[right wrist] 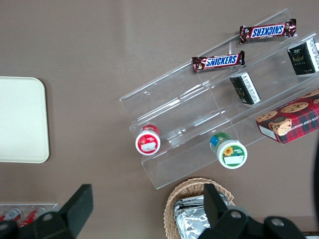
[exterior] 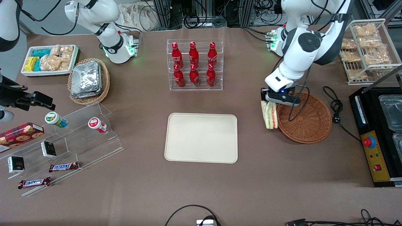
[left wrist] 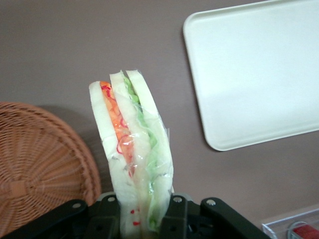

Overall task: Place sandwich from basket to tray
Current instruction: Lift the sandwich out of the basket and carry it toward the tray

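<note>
Hanging over brown tabletop, end effector grips sandwich.

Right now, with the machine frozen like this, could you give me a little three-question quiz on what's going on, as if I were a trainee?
1. True or false: the sandwich is lying in the basket.
2. What is the hand doing? A) hanging open B) shut on the sandwich C) pressing on the tray
3. Fill in: the hand is above the basket's rim on the side toward the ____.

Key
1. False: it hangs in the hand, partly over the rim and the table, clear of the basket floor.
2. B
3. tray, which has nothing on it.
</note>
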